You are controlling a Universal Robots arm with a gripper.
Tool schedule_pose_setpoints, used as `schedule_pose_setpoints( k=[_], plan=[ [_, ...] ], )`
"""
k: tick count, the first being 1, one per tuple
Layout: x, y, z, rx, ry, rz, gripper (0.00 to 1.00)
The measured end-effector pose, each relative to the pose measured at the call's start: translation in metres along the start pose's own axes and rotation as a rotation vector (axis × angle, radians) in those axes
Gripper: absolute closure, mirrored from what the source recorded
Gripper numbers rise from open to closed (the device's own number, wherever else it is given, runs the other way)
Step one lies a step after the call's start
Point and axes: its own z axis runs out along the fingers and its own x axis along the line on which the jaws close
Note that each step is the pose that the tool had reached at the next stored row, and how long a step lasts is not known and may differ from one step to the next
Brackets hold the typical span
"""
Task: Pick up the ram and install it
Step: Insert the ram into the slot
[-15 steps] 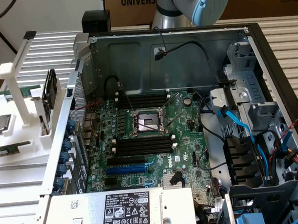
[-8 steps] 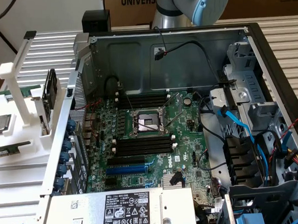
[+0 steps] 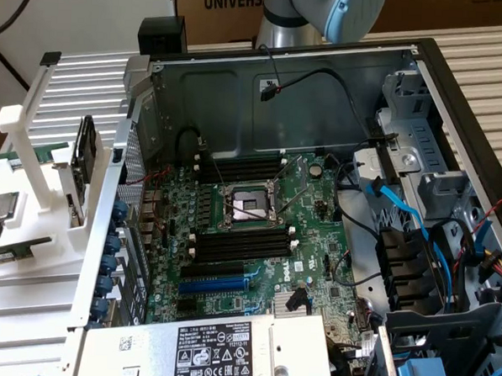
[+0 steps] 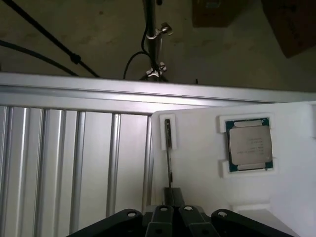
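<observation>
The ram [image 4: 169,158] shows edge-on as a thin dark stick. Its far end stands in a narrow slot of the white holder tray [image 4: 197,192]. My gripper [image 4: 173,195] is right over the near part of the stick, and its fingers are shut above the stick's edge, not yet gripping it. In the exterior view the open computer case holds the green motherboard [image 3: 257,239] with its long black memory slots [image 3: 240,245], well off to the exterior view's right of the white rack [image 3: 39,219].
A square silver processor chip [image 4: 249,144] lies in a recess of the tray beside the ram. Ribbed aluminium table [image 4: 74,163] runs alongside. The case has blue cables [image 3: 401,208], a drive cage and a labelled power supply [image 3: 217,350] at the front.
</observation>
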Motion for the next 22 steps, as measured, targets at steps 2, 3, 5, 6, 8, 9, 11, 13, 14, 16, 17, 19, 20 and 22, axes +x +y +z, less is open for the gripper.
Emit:
schedule_pose_setpoints(
  k=[2, 3, 5, 6, 8, 9, 11, 13, 14, 16, 17, 19, 20, 22],
  plan=[
    [0.000, -0.0055, -0.0002, -0.0001, 0.0000, -0.001, 0.89],
    [0.000, -0.0057, -0.0001, 0.0000, 0.0000, -0.001, 0.89],
    [0.000, -0.0057, 0.0004, -0.0001, 0.0001, -0.001, 0.89],
    [0.000, -0.0058, 0.0012, 0.0000, 0.0001, -0.001, 0.89],
    [0.000, -0.0058, 0.0029, 0.0000, 0.0002, -0.001, 0.89],
    [0.000, -0.0060, 0.0034, -0.0001, 0.0003, -0.001, 0.89],
    [0.000, -0.0067, 0.0038, -0.0001, 0.0002, -0.001, 0.89],
    [0.000, -0.0073, 0.0041, 0.0002, 0.0001, -0.001, 0.89],
    [0.000, -0.0075, 0.0040, 0.0001, 0.0002, -0.002, 0.89],
    [0.000, -0.0089, 0.0038, -0.0002, 0.0003, -0.004, 0.89],
    [0.000, -0.0094, 0.0039, -0.0001, 0.0003, -0.005, 0.88],
    [0.000, -0.0102, 0.0040, 0.0001, 0.0003, -0.006, 0.82],
    [0.000, -0.0109, 0.0040, -0.0001, 0.0004, -0.008, 0.75],
    [0.000, -0.0155, 0.0040, -0.0004, 0.0004, -0.010, 0.75]
  ],
)
